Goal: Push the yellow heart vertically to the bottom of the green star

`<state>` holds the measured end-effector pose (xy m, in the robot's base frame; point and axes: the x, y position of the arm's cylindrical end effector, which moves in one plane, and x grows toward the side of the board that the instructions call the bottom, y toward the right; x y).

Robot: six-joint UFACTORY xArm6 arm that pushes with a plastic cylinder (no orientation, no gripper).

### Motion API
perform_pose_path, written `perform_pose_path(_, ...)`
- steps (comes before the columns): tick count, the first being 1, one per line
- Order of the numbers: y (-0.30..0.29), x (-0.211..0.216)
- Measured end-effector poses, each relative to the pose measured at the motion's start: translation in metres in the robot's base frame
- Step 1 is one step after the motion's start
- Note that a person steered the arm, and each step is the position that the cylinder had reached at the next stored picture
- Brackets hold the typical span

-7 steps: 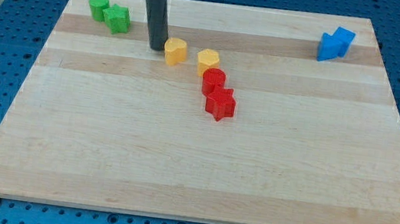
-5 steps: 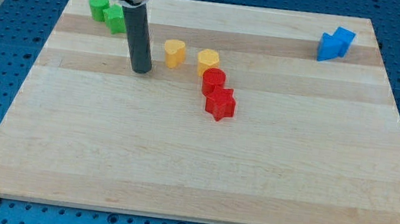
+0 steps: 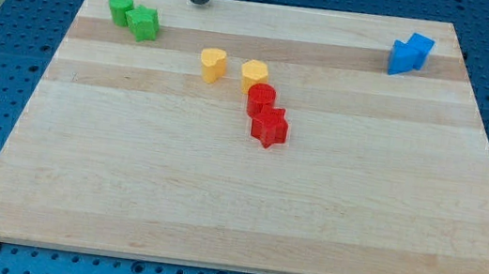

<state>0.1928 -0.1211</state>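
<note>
The yellow heart [image 3: 212, 64] lies on the wooden board, to the right of and below the green star [image 3: 144, 23]. A green cylinder [image 3: 120, 8] touches the star's upper left. My tip [image 3: 199, 1] is at the board's top edge, above and slightly left of the heart, to the right of the green star, touching no block.
A yellow hexagon [image 3: 254, 74] sits right of the heart, with a red cylinder [image 3: 262, 99] and a red star [image 3: 269, 127] just below it. Two blue blocks [image 3: 411, 54] stand at the top right. The board's top edge [image 3: 336, 14] runs behind my tip.
My tip moved from beside the heart's left, down-left, then up to the board's top edge. The yellow heart stays where it was.
</note>
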Motion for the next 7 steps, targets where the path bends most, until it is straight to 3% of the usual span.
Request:
perform_pose_path(5, 0.003, 0.003)
perform_pose_path(7, 0.032, 0.021)
